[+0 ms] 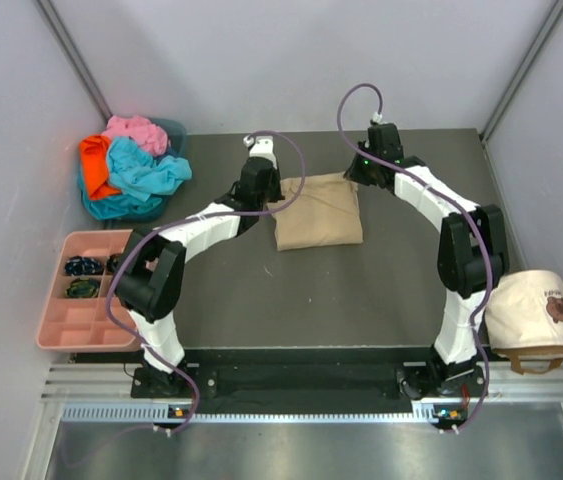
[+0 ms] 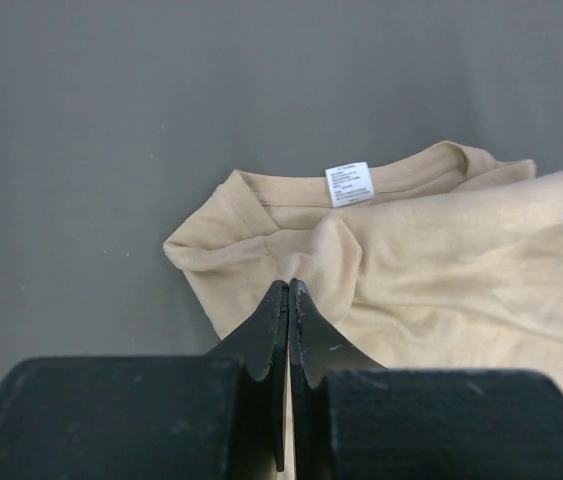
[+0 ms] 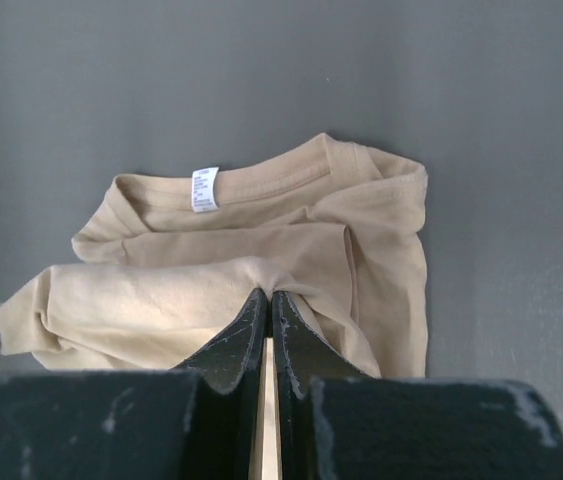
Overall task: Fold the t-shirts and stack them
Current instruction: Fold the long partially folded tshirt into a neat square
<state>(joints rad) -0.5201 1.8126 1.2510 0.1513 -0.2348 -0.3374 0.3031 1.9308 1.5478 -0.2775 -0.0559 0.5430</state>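
Dark table [image 1: 361,300], tan t-shirt [image 1: 318,215] folded, rumpled, label [image 2: 348,184] showing

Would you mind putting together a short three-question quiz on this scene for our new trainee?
1. True or false: the tan t-shirt lies in the pink tray.
2. The left gripper and the right gripper are: A) both open above the cloth; B) both shut on the tan t-shirt; C) one shut on the cap.
3. Name the three colours in the heap of shirts at the table's far left corner.
Key: 1 false, it lies on the table; 2 B; 3 pink, orange, turquoise.
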